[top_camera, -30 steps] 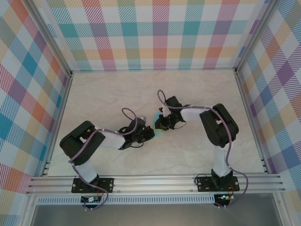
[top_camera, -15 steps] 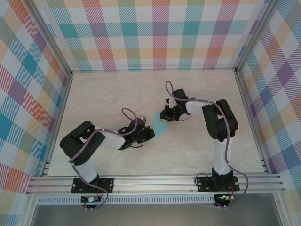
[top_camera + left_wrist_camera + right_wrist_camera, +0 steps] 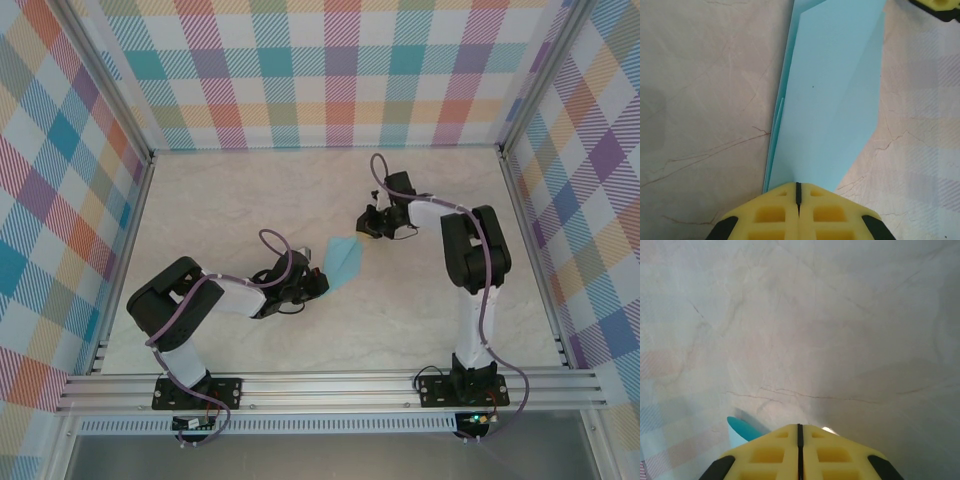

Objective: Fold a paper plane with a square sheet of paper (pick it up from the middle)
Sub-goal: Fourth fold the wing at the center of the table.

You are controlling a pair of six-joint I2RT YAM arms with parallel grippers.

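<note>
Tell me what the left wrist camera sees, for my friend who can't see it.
A folded light blue paper stretches away from the camera, its near end pinched in the shut yellow left end effector. Below it is a pale marble-patterned table.

The right hand (image 3: 370, 226) has drawn away from the folded paper (image 3: 345, 262), going from the middle of the frame up and to the right, and its arm has swung with it. The paper, half covered by that hand a second ago, now lies uncovered on the table (image 3: 240, 200), a pointed blue shape.
</note>
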